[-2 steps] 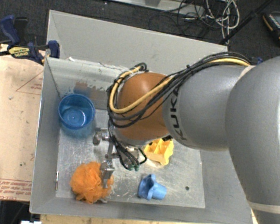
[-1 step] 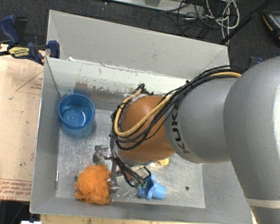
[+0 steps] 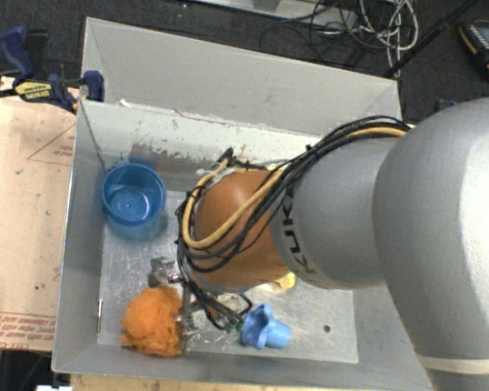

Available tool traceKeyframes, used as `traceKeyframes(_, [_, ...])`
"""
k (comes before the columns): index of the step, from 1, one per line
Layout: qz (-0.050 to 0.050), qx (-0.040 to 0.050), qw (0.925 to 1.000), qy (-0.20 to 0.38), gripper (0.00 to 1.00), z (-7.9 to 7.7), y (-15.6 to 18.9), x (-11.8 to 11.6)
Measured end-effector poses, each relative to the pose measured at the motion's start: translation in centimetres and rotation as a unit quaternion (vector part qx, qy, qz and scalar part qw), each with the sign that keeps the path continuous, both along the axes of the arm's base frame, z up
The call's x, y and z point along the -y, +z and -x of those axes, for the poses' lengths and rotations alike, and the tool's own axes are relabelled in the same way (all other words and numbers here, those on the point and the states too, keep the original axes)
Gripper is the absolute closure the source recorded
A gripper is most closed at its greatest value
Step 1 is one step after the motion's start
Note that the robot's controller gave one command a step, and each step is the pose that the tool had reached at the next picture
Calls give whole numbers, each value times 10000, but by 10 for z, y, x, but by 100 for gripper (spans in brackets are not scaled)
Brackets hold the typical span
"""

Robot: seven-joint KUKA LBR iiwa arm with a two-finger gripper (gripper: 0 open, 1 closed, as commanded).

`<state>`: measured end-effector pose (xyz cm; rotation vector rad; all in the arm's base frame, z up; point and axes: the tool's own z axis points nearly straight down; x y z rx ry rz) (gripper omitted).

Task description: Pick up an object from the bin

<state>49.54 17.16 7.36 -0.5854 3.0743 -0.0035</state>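
End effector [image 3: 194,309] low in the grey bin [image 3: 243,88], near its 6 o'clock wall; whether spread or pressed together cannot be told. Orange fuzzy lump [image 3: 151,322] just beside it at 8 o'clock; small blue plastic piece [image 3: 265,329] near at 3 o'clock; blue cup [image 3: 133,195] well apart at 10 o'clock.

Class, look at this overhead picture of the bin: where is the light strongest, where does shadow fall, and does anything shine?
Camera view: the light comes from above and is fairly even. The far wall of the bin is the brightest surface. The arm darkens the floor beneath it. The blue cup has a soft sheen inside. The orange fuzzy lump looks matt, with no glare.
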Motion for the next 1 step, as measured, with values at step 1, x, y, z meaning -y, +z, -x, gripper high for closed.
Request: traceKeyframes(1, [-6,18,9965,840,0,1,1,-13])
